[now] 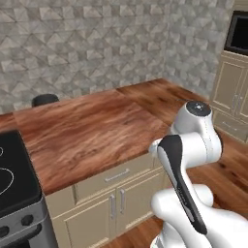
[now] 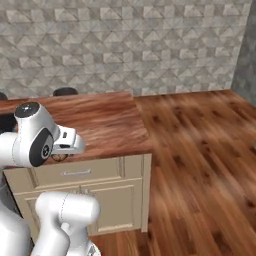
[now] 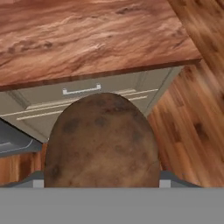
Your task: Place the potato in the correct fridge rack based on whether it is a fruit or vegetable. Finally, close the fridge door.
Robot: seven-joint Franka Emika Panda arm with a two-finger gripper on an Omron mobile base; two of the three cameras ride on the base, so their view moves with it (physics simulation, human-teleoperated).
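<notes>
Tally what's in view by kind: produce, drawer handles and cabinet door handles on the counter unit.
Potato, between the gripper fingers: 1
Drawer handle: 1
Cabinet door handles: 2
Total: 4

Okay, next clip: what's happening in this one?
A white robot arm is carrying a potato in its tool; the hand view shows the brown lump sitting right in front of the camera, between the fingers. The arm is held above the front edge of a wooden counter with cream cabinets and a drawer beneath it. A stovetop sits at the counter's left end. The potato has not yet been put on any fridge shelf.
</notes>
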